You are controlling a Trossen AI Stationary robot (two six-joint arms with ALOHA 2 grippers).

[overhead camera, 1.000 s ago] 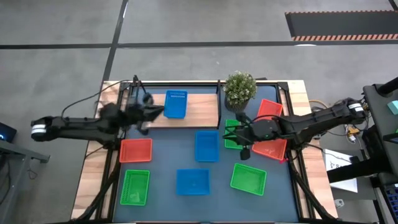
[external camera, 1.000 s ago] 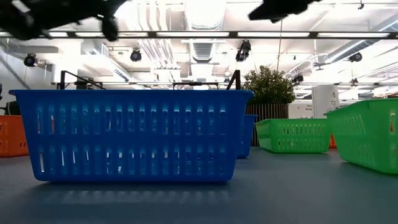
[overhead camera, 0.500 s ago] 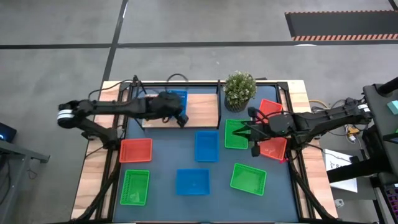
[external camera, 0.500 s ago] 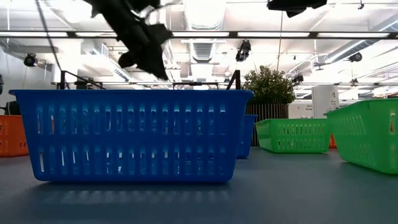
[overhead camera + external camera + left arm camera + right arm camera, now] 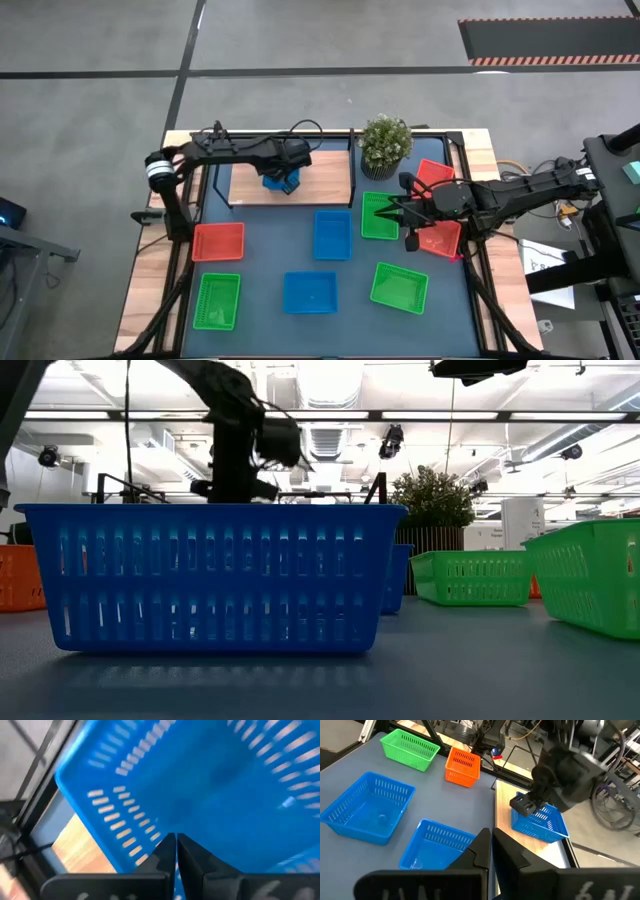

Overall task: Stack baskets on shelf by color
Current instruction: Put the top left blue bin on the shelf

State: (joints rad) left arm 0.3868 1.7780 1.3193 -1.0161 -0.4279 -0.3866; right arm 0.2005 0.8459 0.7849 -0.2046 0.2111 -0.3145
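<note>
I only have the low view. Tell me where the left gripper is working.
Observer: The left gripper is over the blue basket that sits on the shelf.
Operator: Report its fingers.
Observer: The left wrist view shows them close together at that basket's wall. I cannot tell whether they pinch it.
Operator: Give me the right gripper.
Observer: The right gripper is shut, holds nothing, and hangs at the edge of a green basket near the plant.
</note>
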